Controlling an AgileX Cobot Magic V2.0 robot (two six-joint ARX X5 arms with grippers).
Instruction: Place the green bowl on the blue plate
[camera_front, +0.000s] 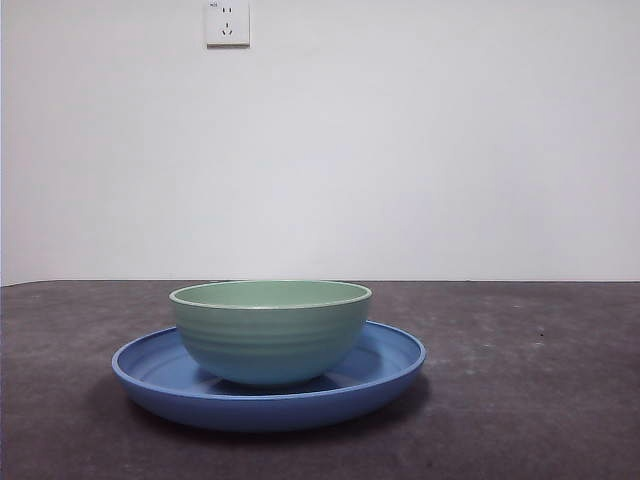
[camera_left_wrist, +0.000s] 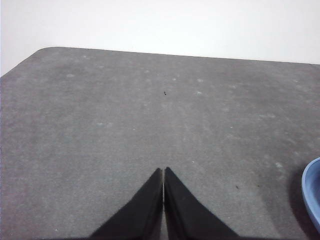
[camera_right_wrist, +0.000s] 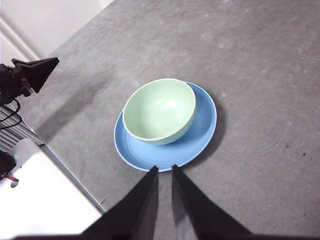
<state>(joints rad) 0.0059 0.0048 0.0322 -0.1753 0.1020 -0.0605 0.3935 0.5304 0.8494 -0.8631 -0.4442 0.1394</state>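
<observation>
Ridged round green bowl (camera_front: 270, 330) on glossy shallow blue plate (camera_front: 385, 375)

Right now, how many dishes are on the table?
2. The green bowl sits upright inside the blue plate, toward one side of it. The plate lies flat on the grey table. No other dishes show in any view.

The green bowl (camera_front: 270, 335) is pale mint with faint horizontal ridges and a lighter rim. It stands upright and empty on the blue plate (camera_front: 390, 372), slightly off the plate's centre. The plate is wide, shallow and glossy, with a low raised rim, and lies flat on the grey table (camera_front: 540, 400).
</observation>
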